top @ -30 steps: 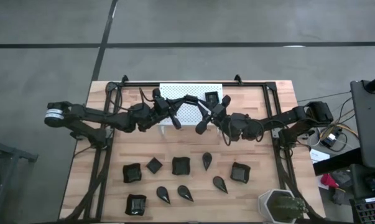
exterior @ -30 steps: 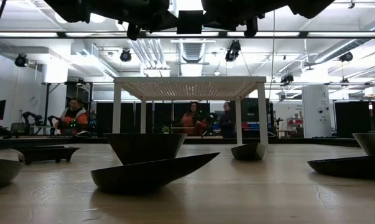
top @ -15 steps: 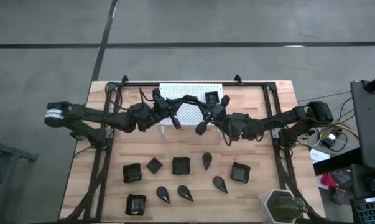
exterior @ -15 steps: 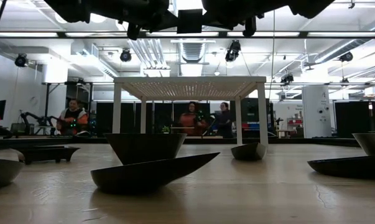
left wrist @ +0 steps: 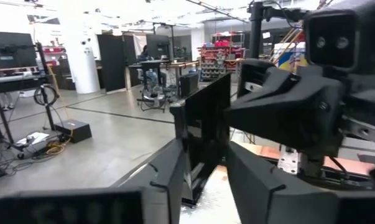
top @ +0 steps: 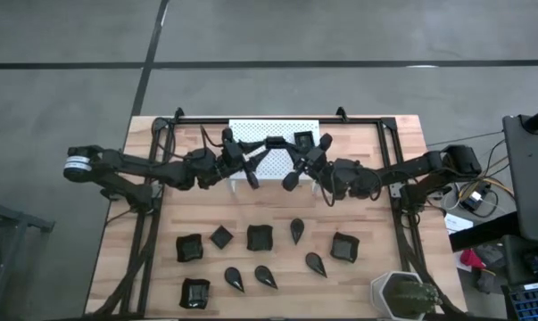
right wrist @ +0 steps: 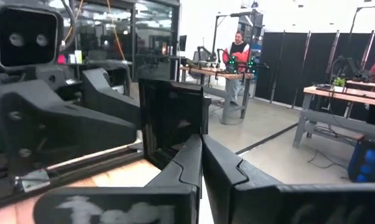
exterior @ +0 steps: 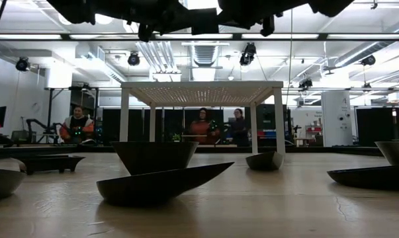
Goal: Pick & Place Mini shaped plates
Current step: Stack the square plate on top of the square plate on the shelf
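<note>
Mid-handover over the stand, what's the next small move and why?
Probably back the left gripper straight off the square plate. Its fingers stand apart on either side of the plate, while the right gripper is shut on the plate's edge above the white stand. The right arm seems to carry it alone, so clearing the left first avoids knocking it.

Open tabletop [top: 206, 209] (before plate rows [top: 259, 237])

High view hangs straight above the table [top: 197, 214]; low view sits at tabletop level, facing the white stand [exterior: 202, 92] and room. Wrist views face each other close, sharing one black plate [left wrist: 203, 134] held upright between them
</note>
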